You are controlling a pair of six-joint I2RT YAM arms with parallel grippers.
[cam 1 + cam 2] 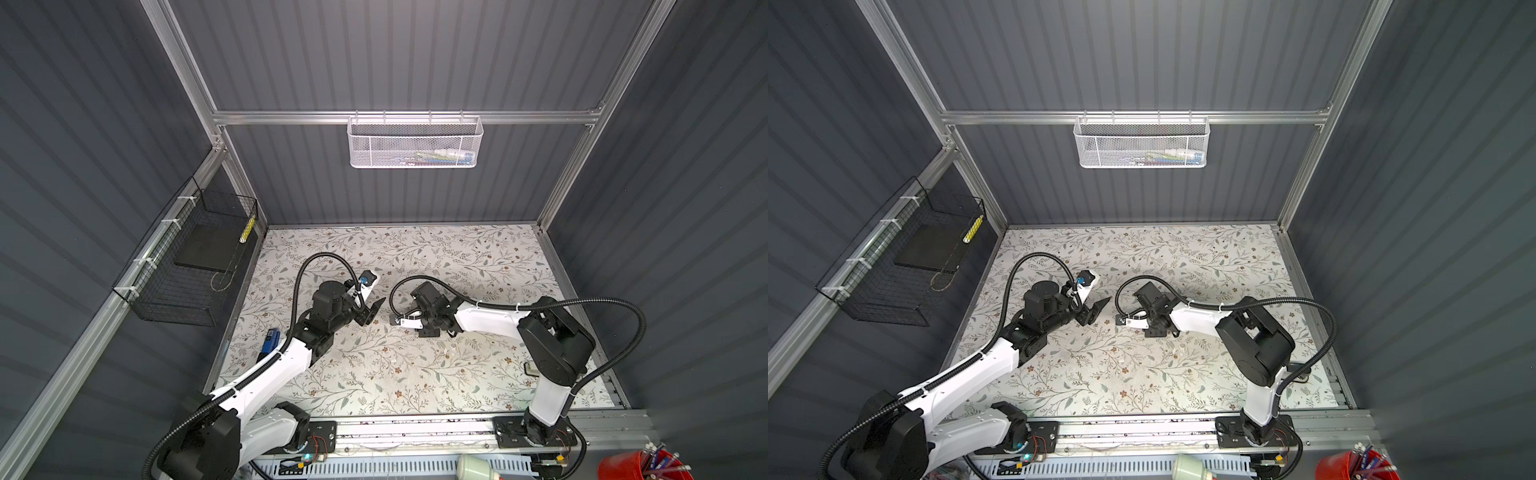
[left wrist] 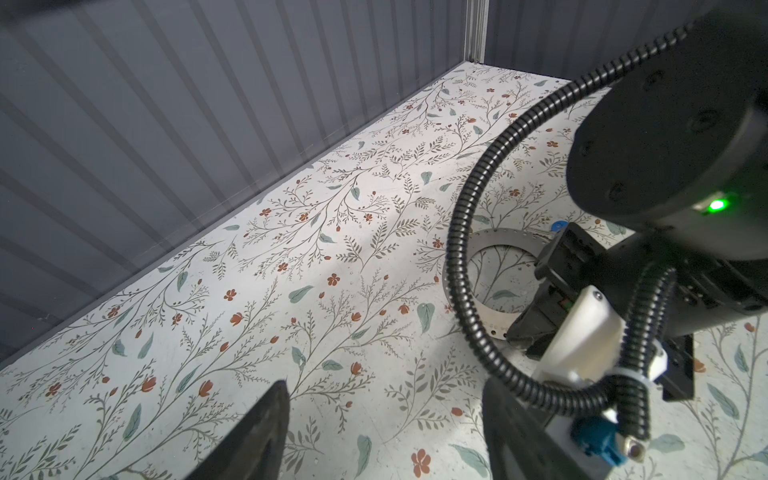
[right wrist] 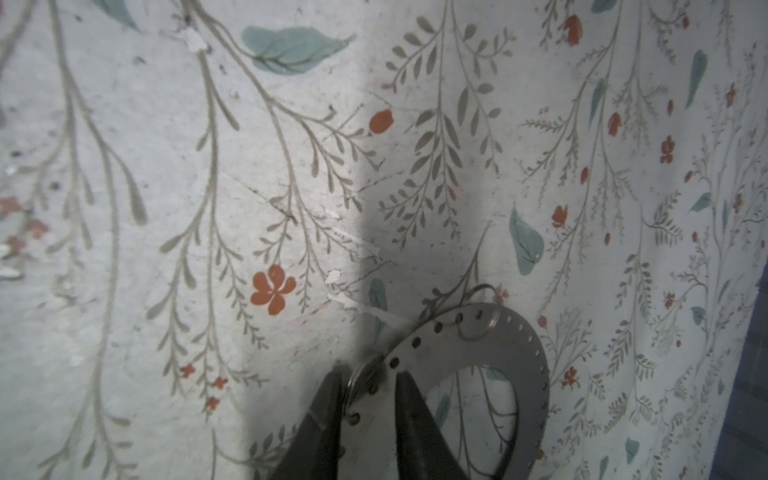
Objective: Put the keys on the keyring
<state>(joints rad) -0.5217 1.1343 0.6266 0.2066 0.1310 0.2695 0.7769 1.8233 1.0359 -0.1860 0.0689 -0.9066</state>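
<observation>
The keyring (image 3: 498, 345) is a flat grey band with small holes, lying low over the floral table (image 1: 415, 374). My right gripper (image 3: 370, 382) has a finger on each side of the band, touching it. Two thin wire loops (image 3: 478, 322) sit at holes on its outer edge. In the left wrist view the keyring (image 2: 498, 239) shows under the right gripper's fingers (image 2: 536, 324), and a small blue bit (image 2: 559, 226) peeks out past its far rim. The keys are otherwise hidden. My left gripper (image 2: 386, 415) hangs open and empty just left of it in both top views (image 1: 372, 309) (image 1: 1096, 309).
A blue rectangular block (image 1: 272, 338) lies at the table's left edge beside my left arm. A black wire basket (image 1: 187, 266) hangs on the left wall and a white mesh basket (image 1: 415, 141) on the back wall. A red cup of pens (image 1: 636, 465) stands front right.
</observation>
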